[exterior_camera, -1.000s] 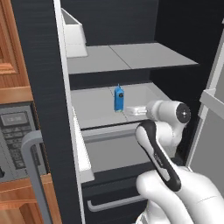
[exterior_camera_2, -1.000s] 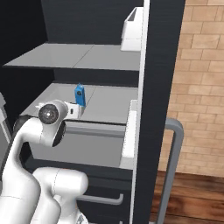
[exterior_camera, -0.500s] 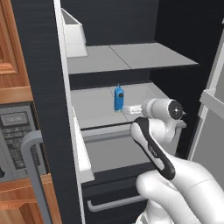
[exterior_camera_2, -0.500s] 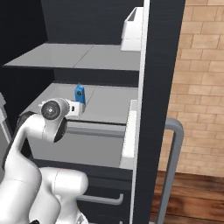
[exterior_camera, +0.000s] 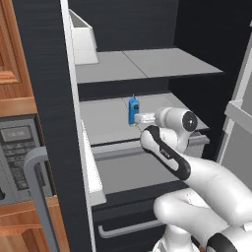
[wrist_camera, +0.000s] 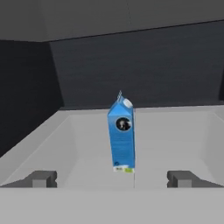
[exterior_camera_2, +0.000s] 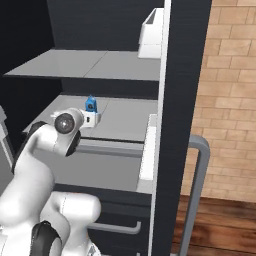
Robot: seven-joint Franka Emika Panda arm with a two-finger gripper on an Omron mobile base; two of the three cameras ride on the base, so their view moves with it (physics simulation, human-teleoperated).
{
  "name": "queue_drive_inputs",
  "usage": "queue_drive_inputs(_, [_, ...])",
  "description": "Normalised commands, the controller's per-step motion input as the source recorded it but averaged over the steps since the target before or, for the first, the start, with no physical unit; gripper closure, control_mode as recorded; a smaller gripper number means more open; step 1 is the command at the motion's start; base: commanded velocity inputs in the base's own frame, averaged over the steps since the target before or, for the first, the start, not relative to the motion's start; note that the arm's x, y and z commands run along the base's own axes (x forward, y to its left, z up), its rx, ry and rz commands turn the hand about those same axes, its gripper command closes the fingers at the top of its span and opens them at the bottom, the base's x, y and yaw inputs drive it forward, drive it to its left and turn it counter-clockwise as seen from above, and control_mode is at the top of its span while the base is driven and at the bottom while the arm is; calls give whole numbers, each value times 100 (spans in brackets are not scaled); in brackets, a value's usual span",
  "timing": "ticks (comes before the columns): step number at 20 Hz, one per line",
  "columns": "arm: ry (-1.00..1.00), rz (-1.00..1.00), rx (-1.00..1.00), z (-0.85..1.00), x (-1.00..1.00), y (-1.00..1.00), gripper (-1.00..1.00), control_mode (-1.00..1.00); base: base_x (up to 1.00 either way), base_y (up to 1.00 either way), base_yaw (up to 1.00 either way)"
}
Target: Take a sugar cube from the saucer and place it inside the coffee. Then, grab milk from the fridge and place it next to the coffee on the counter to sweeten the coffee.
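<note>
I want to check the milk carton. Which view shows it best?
The hand view: the milk stands upright, whole and centred. In both base views it is small, and the gripper partly hides its lower part.

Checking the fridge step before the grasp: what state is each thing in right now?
fridge: door open, shelves exposed.
milk: upright on the middle shelf, not held, cap on.
gripper: open, aimed at the milk, short of it.
fingers: spread wide, touching nothing.
</note>
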Motion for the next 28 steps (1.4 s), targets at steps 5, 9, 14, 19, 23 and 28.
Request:
queue_drive_inputs(5, [3,-7,0,0,42,1,-100,-100,0,0,0])
queue_drive_inputs(9, [2,-13,-3,-2,34,6,-100,-100,0,0,0])
queue_drive_inputs(14, [0,-3,-8,0,26,34,-100,-100,0,0,0])
queue_drive_inputs(19, [0,0,-3,0,29,11,-100,-100,0,0,0])
queue_drive_inputs(23, [0,0,0,0,42,-6,-100,-100,0,0,0])
queue_drive_inputs(28, [1,0,0,-3,43,-1,-100,-100,0,0,0])
